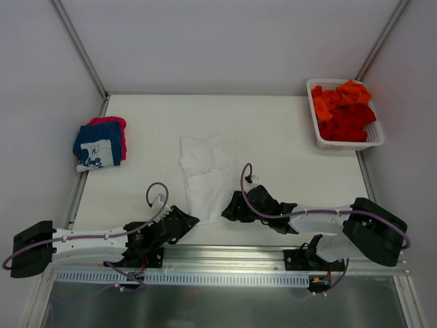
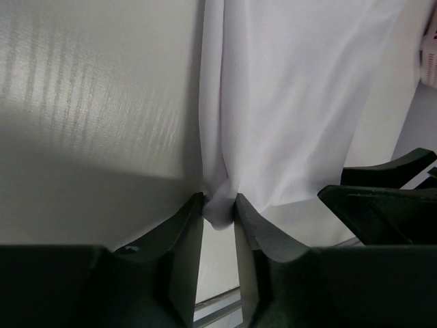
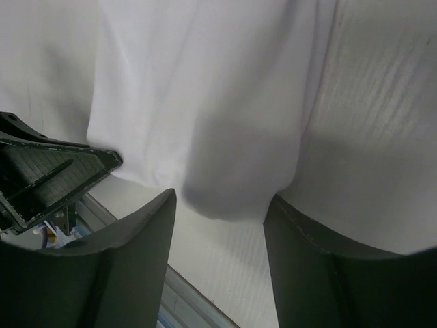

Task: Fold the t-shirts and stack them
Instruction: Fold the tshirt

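White tabletop (image 1: 280,143) bears it all: near its front edge the left gripper (image 2: 218,205) pinches the near-left corner of the white t-shirt (image 1: 205,174); the right gripper (image 3: 222,201) stands parted astride its near-right hem. Far left, a navy t-shirt (image 1: 99,145) tops a pink-red one (image 1: 109,121); orange and red ones (image 1: 345,109) fill the far-right basket (image 1: 349,145).

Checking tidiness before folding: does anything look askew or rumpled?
The white t-shirt lies nearly flat, only slightly creased, at its far end. The navy t-shirt sits askew on the pink-red t-shirt at the left.
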Tool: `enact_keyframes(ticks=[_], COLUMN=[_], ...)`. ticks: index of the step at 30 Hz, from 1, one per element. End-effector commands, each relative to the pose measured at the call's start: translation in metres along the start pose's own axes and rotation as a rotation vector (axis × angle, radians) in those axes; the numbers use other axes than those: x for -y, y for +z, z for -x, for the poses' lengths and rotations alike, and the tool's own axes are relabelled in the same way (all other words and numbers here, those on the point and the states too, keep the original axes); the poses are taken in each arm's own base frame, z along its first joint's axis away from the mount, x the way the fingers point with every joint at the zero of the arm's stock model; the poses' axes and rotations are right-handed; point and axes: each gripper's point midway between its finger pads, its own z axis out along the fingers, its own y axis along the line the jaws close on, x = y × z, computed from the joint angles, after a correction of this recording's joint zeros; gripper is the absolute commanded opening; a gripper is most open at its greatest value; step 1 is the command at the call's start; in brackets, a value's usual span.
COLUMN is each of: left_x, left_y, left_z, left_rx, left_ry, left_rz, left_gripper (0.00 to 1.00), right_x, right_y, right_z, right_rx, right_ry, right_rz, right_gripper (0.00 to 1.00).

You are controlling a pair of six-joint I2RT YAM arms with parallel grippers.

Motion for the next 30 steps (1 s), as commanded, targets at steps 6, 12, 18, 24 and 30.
enact_keyframes(ticks=[6, 12, 18, 24, 30], left_x=[-0.032, -0.027, -0.029, -0.032, -0.026], left_y=[0.003, 0.003, 0.002, 0.002, 0.005], left_z=[-0.001, -0.002, -0.007, -0.017, -0.021], left_rx=[0.002, 0.000, -0.024, -0.074, -0.077], left_ry=[0.080, 0.098, 0.116, 0.175, 0.217], left_rz=[0.093, 0.100, 0.135, 0.206, 0.225], left_gripper=[0.18, 0.17, 0.13, 0.00, 0.22], right_x=[0.024, 0.029, 0.035, 0.040, 0.039], right_y=[-0.012, -0.019, -0.023, -0.026, -0.026], right_z=[-0.006, -0.003, -0.002, -0.002, -0.001], right_rx=[-0.030, -0.018, -0.010, -0.006, -0.013], right_ry=[-0.053, -0.071, -0.086, -0.101, -0.108], right_rz=[-0.140, -0.169, -0.191, -0.213, -0.218], right_gripper=[0.43, 0.27, 0.18, 0.15, 0.41])
